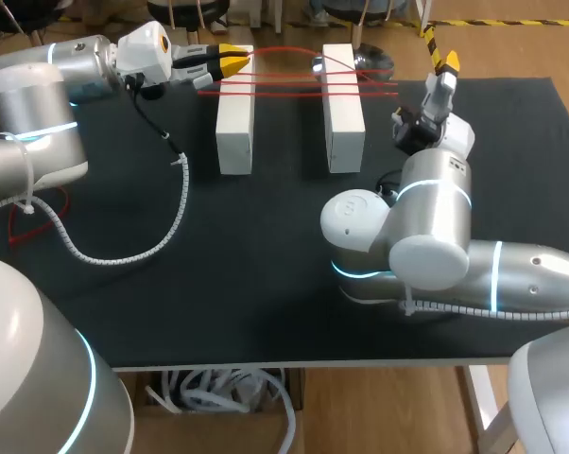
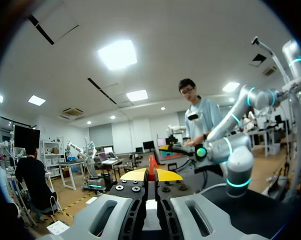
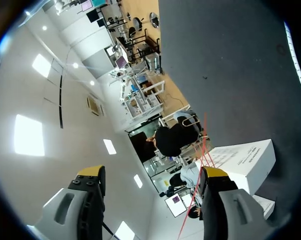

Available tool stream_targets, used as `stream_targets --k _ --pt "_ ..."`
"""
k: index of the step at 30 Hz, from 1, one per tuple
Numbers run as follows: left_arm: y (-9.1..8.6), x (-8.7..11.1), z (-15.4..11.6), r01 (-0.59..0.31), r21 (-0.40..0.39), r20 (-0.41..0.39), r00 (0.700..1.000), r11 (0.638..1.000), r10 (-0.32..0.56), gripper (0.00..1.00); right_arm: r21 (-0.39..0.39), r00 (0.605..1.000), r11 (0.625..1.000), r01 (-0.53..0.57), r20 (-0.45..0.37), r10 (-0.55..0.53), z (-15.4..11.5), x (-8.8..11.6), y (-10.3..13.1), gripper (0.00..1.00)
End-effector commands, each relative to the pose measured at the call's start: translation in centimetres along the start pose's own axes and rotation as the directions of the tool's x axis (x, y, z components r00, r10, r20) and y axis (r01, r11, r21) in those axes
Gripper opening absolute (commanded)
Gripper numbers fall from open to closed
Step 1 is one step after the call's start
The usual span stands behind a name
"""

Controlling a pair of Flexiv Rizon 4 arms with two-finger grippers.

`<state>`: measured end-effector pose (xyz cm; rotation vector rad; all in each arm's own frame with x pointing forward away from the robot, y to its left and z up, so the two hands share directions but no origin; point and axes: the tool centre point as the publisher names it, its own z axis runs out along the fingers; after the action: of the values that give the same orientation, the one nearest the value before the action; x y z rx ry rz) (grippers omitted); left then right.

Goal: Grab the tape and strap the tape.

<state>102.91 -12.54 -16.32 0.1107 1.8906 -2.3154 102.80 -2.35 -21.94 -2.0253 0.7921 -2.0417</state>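
Two white blocks carry thin red tape; left pincer pinches its mostly hidden end; right pincer gapes wide.

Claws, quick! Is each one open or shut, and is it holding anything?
Left claw: shut on the tape.
Right claw: open, holding nothing.

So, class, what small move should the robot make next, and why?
Probably ease the right gripper toward the red tape strands past the right white block: it is open and holds nothing, while the left gripper is shut on the tape beside the left white block.
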Motion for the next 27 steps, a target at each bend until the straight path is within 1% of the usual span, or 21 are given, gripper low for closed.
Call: stream_targets --k 1,9,13,23,25,27 --pt "0.09 0.02 0.01 -0.001 0.002 0.001 1.000 1.000 0.001 0.00 -0.001 1.000 1.000 0.003 0.006 -0.003 0.05 0.38 0.21 0.76" --pt "0.09 0.02 0.01 -0.001 0.002 0.001 1.000 1.000 0.001 0.00 0.008 1.000 1.000 0.013 0.012 -0.013 -0.29 0.44 0.66 0.62" --pt "0.09 0.02 0.01 -0.001 0.002 0.001 1.000 1.000 0.001 0.00 0.012 1.000 1.000 0.016 0.015 -0.017 -0.55 0.39 0.85 0.59" --pt "0.09 0.02 0.01 -0.001 0.002 0.001 1.000 1.000 0.001 0.00 0.018 1.000 1.000 0.020 0.018 -0.020 -0.81 0.31 0.80 0.57" --pt "0.09 0.02 0.01 -0.001 0.002 0.001 1.000 1.000 0.001 0.00 0.018 1.000 1.000 0.019 0.018 -0.019 -0.82 0.30 0.74 0.56" --pt "0.09 0.02 0.01 -0.001 0.002 0.001 1.000 1.000 0.001 0.00 0.019 1.000 1.000 0.018 0.019 -0.019 -0.88 0.32 0.68 0.50"
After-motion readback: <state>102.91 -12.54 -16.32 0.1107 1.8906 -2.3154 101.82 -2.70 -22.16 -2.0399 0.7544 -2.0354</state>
